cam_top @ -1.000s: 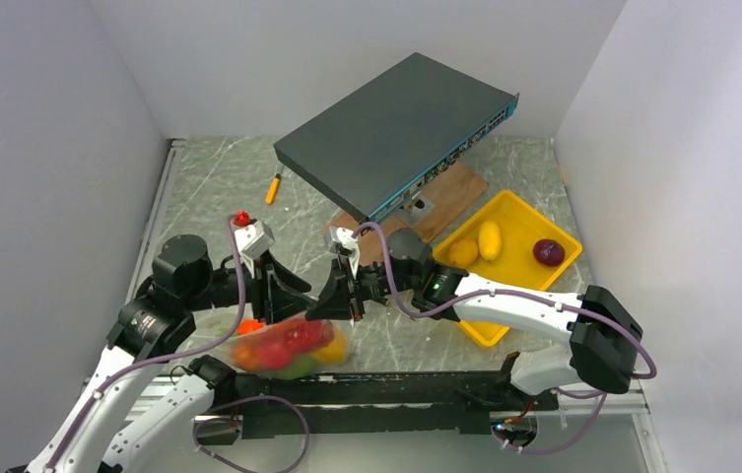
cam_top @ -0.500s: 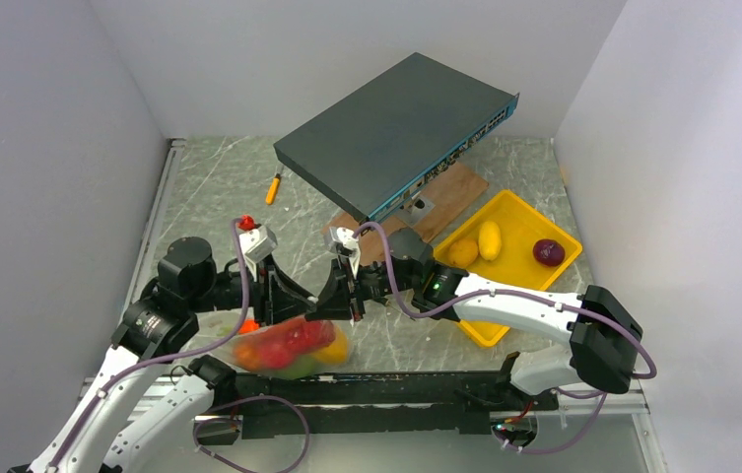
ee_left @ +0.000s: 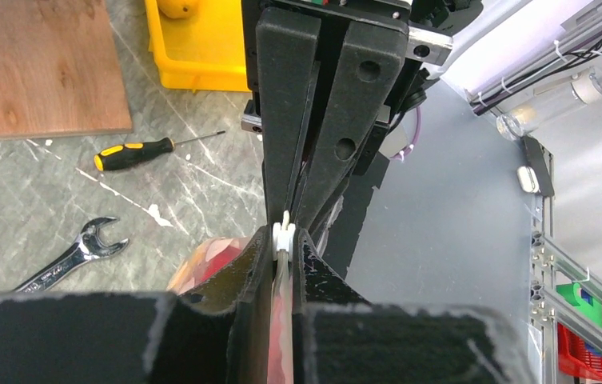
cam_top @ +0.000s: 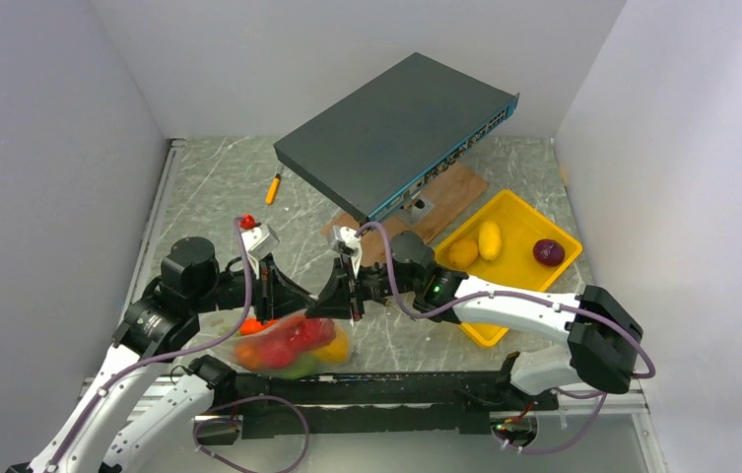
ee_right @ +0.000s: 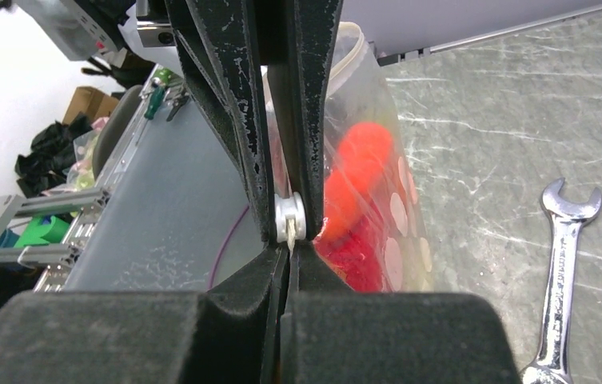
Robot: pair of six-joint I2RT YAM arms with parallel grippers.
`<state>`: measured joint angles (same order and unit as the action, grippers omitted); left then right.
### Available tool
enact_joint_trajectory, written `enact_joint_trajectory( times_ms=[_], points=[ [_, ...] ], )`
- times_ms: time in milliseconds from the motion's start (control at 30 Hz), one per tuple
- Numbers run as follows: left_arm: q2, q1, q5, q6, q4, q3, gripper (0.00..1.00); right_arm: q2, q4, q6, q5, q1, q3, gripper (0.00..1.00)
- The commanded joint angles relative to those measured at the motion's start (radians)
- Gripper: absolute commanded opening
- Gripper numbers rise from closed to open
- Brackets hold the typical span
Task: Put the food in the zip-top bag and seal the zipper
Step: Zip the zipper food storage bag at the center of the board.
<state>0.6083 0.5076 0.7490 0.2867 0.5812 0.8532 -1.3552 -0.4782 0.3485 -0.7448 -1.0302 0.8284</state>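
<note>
The zip-top bag [cam_top: 288, 347] hangs at the near table edge between my two grippers, holding red, orange, yellow and green food. My left gripper [cam_top: 300, 299] is shut on the zipper [ee_left: 282, 318] along the bag's mouth; in the left wrist view [ee_left: 283, 240] a small white piece sits at its tips. My right gripper [cam_top: 327, 304] faces it tip to tip and is shut on the same strip [ee_right: 289, 240]. The bag's polka-dot face [ee_right: 397, 216] shows red and orange food behind it. Two yellow potatoes [cam_top: 489, 239] and a purple onion [cam_top: 548, 252] lie in the yellow tray.
The yellow tray [cam_top: 516, 225] stands at the right. A dark network switch [cam_top: 396, 133] leans over a wood board [cam_top: 455, 192] at the back. A yellow-handled screwdriver [cam_top: 273, 187] lies far left; another [ee_left: 133, 152] and a silver wrench [ee_right: 561, 272] lie under the arms.
My left gripper has closed on the bag's mouth. The bag has shifted slightly; the right arm stays put.
</note>
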Motion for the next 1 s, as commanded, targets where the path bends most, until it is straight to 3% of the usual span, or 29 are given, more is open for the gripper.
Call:
enact_joint_trajectory(
  times_ms=[0,433,967],
  points=[
    [-0.010,0.001,-0.041,0.000,0.029,0.017,0.09,0.045,-0.133,0.074,0.089,-0.002,-0.056,0.00],
    [-0.041,0.001,-0.079,0.010,0.070,0.007,0.06,0.134,-0.327,0.312,0.216,0.056,-0.241,0.00],
    [-0.146,0.001,-0.227,0.027,0.212,-0.004,0.07,0.377,-0.091,0.296,0.406,0.209,-0.387,0.00]
  ],
)
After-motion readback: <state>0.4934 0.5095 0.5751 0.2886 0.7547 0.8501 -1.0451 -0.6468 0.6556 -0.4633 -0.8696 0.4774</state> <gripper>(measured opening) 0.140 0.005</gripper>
